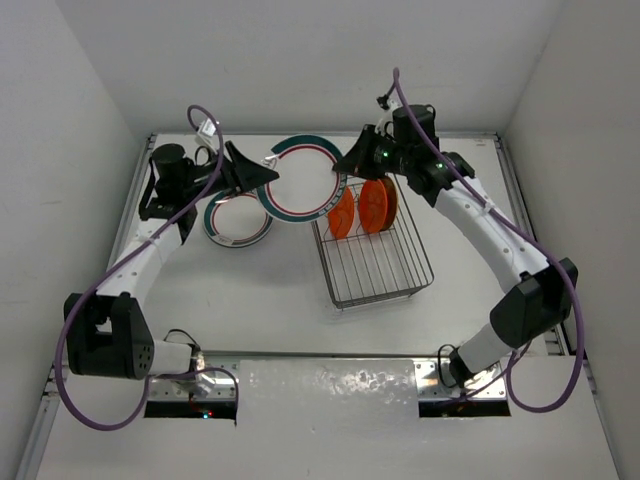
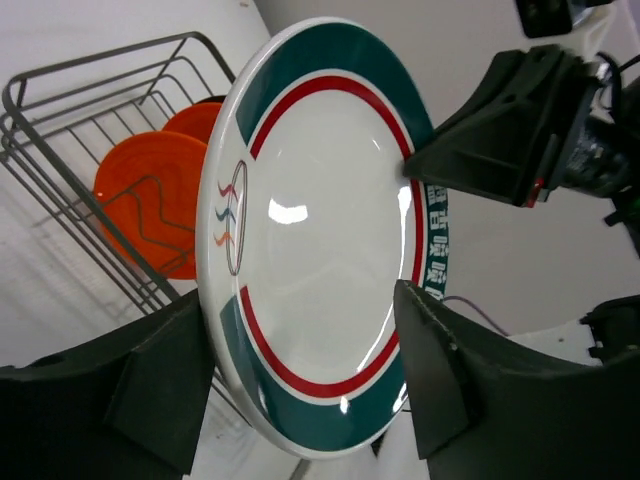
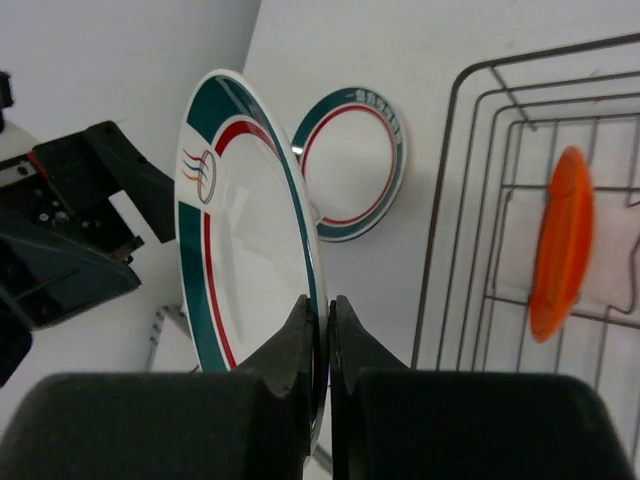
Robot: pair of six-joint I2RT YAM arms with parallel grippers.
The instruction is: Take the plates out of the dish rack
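Note:
A large white plate (image 1: pixel 300 180) with green and red rings hangs on edge above the table, left of the dish rack (image 1: pixel 385 270). My right gripper (image 1: pixel 347 166) is shut on its right rim, which the right wrist view shows pinched between the jaws (image 3: pixel 322 305). My left gripper (image 1: pixel 263 173) stands open astride the plate's opposite rim (image 2: pixel 300 295), one finger on each side of the plate (image 2: pixel 320 220) with a gap showing. Two orange plates (image 1: pixel 362 208) stand upright in the rack's far end. Another ringed plate (image 1: pixel 238 220) lies flat on the table.
The rack's near half (image 1: pixel 380 265) holds nothing. White walls close in the table on the left, back and right. The flat plate (image 3: pixel 352 160) lies just below and to the left of the held one. The rack's wire wall (image 3: pixel 445 200) is close to my right gripper.

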